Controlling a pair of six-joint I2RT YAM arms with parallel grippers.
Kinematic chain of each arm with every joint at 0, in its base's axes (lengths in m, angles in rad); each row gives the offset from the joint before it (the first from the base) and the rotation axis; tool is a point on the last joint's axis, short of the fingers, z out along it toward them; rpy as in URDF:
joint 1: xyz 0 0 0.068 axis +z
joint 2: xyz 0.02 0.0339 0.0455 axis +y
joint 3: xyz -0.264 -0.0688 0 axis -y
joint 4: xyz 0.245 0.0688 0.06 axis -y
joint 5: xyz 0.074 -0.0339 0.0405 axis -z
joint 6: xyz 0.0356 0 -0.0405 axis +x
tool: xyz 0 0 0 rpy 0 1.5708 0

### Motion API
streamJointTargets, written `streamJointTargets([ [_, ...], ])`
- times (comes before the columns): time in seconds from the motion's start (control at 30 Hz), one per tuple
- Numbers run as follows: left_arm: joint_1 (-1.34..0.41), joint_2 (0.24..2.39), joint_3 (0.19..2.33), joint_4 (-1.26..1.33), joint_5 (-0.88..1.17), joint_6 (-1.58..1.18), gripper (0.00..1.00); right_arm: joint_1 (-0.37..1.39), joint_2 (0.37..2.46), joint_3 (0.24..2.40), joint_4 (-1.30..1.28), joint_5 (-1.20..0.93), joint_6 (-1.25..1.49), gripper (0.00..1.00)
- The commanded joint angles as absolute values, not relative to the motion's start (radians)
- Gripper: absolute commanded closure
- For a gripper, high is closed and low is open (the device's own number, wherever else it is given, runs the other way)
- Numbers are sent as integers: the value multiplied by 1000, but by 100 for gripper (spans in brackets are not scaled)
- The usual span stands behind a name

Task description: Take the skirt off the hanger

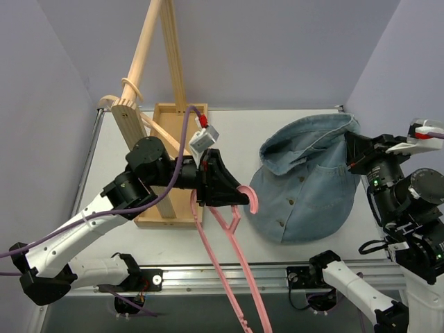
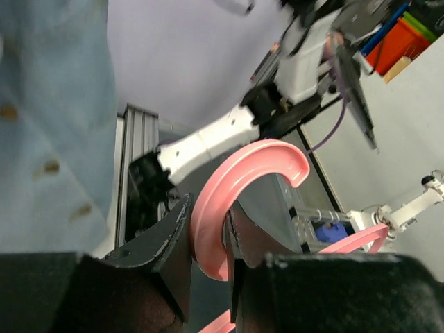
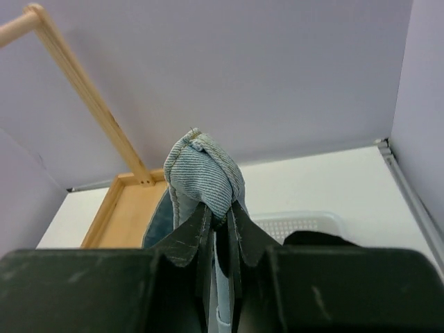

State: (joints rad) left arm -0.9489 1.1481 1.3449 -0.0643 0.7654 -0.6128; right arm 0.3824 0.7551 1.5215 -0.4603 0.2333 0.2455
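The denim skirt (image 1: 305,184) lies spread on the table at the right, with a row of buttons down its front. My right gripper (image 1: 352,154) is shut on its waistband edge; in the right wrist view a fold of the skirt (image 3: 205,173) bulges above the gripper (image 3: 220,216). The pink hanger (image 1: 229,243) is apart from the skirt, its hook at the skirt's left edge and its body slanting toward the near table edge. My left gripper (image 1: 232,196) is shut on the hanger's hook (image 2: 239,187), seen between the fingers (image 2: 173,239) in the left wrist view.
A wooden clothes rack (image 1: 156,111) with a tray-like base (image 1: 166,208) stands at the back left, behind my left arm. A white mesh basket (image 3: 295,225) shows in the right wrist view. Lilac walls enclose the table on three sides.
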Motion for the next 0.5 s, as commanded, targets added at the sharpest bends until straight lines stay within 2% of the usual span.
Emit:
streamJointTargets([
  [0.0, -945, 1147, 1260, -121, 805, -545, 98, 390, 782, 1650, -239, 253, 160, 100],
  [0.3, -945, 1172, 1226, -124, 776, -502, 98, 388, 907, 1908, -252, 186, 109, 100],
  [0.47, -945, 1195, 1244, -121, 792, -497, 98, 390, 936, 1878, -233, 153, 110, 100],
])
